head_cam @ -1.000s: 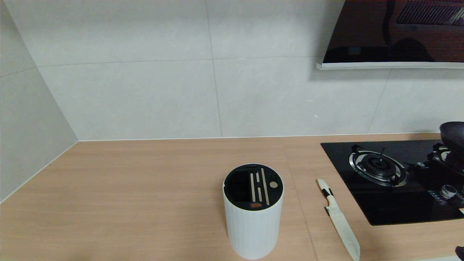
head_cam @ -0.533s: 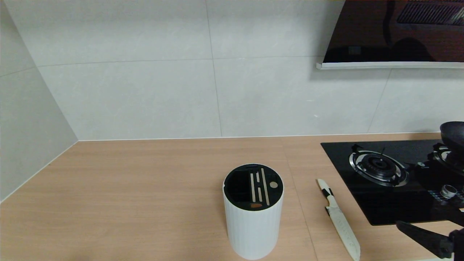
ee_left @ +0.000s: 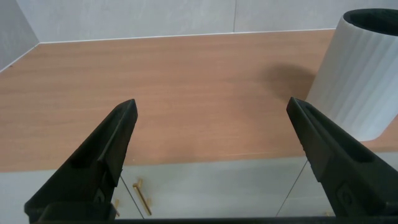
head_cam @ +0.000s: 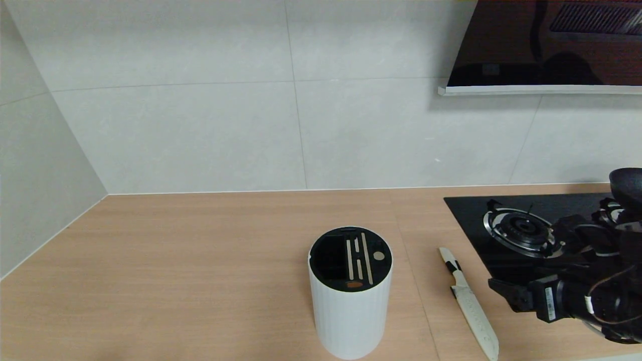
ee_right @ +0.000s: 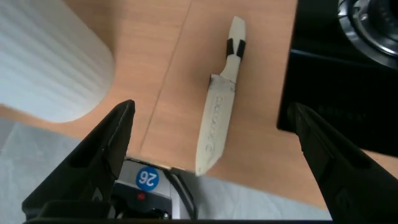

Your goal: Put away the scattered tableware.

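— Where does the tableware sit?

— A knife with a cream handle, a black band and a pale blade lies flat on the light wooden countertop. It is between the white ribbed cylindrical holder on its left and the black glass gas hob on its right. It touches neither one. Its handle points to the far wall and its blade tip reaches the near edge of the counter.

— And the holder, what is in it?

— It stands upright, near the counter's front edge. Its black top has a wide dark opening on the left, then narrow pale slots, a small pale round spot to the right and an orange oval mark at the near rim. How deep the dark opening goes cannot be told.

— What of the claws?

— The right gripper is spread wide over the counter by the hob's near-left corner. In its wrist view the knife lies below, between the two fingers, with neither finger touching it. The left gripper is also spread wide and holds nothing. It hangs at the counter's near edge, left of the holder.

— Anything on the hob?

— A dark pot sits on the far-right burner.
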